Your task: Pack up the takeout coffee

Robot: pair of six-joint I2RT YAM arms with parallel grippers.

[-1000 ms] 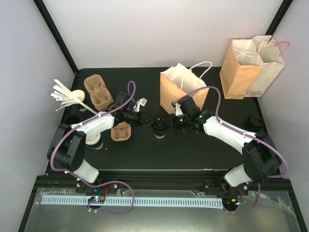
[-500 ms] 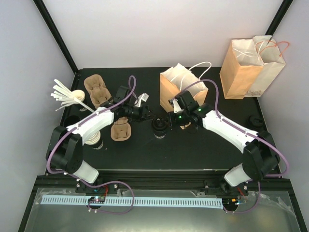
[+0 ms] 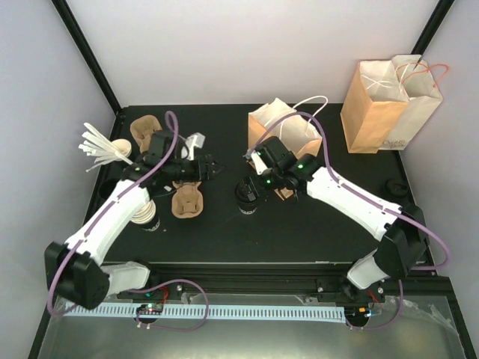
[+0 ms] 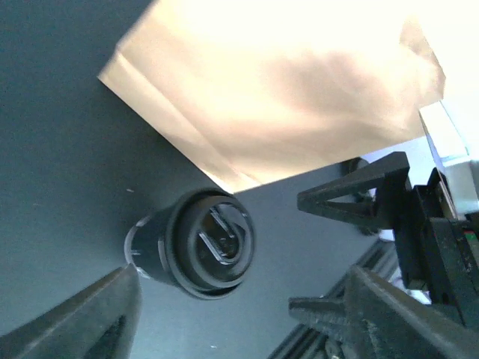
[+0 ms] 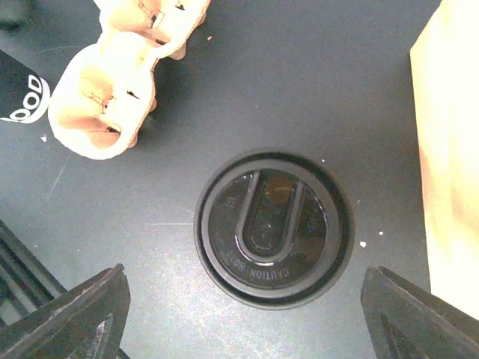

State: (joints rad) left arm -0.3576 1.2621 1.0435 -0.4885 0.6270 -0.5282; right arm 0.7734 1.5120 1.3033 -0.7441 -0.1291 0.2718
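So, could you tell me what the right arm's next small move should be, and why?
Probably lower the right gripper straight down around the takeout coffee. Its jaws stand open wider than the black lid, which sits roughly between the fingertips in the wrist view. The cup stands upright and unheld beside the paper bag, and the left gripper is open, off to the side.

You're looking at a black table. The takeout coffee is standing upright near its middle, with an open paper bag sitting just behind it. A second paper bag is standing at the far right corner. A pulp cup carrier is lying left of the coffee, and another carrier is lying near the far left corner.
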